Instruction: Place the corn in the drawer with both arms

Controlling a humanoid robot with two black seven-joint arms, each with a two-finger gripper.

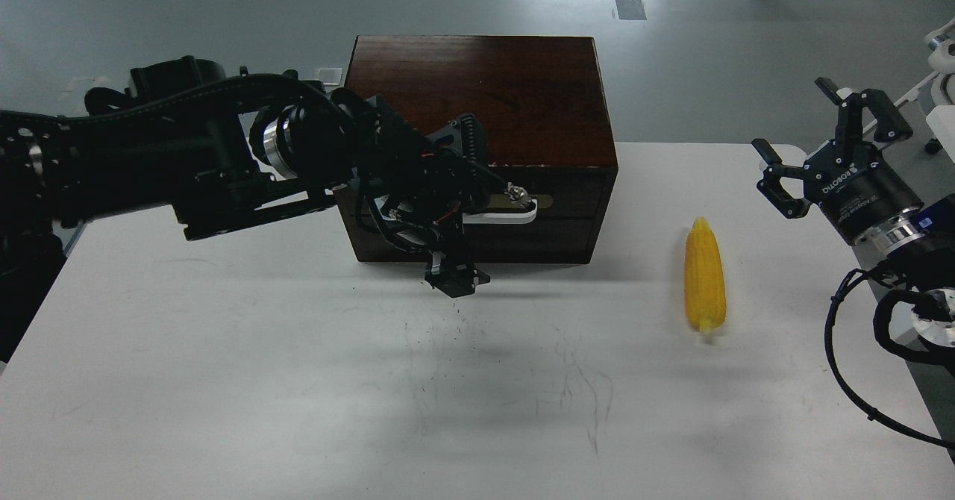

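Observation:
The dark brown wooden box stands at the back middle of the table. Its drawer looks closed, and the right part of its white bar handle shows. My left gripper hangs in front of the drawer's left half, just left of the handle. Its fingers are spread, one up against the box front and one lower but well above the table, and it holds nothing. The yellow corn lies lengthwise on the table to the right of the box. My right gripper is open and empty, raised to the upper right of the corn.
The white table has faint scuff marks in the middle. My left arm crosses over the table's back left. Black cables hang by the right table edge. Grey floor lies behind the box.

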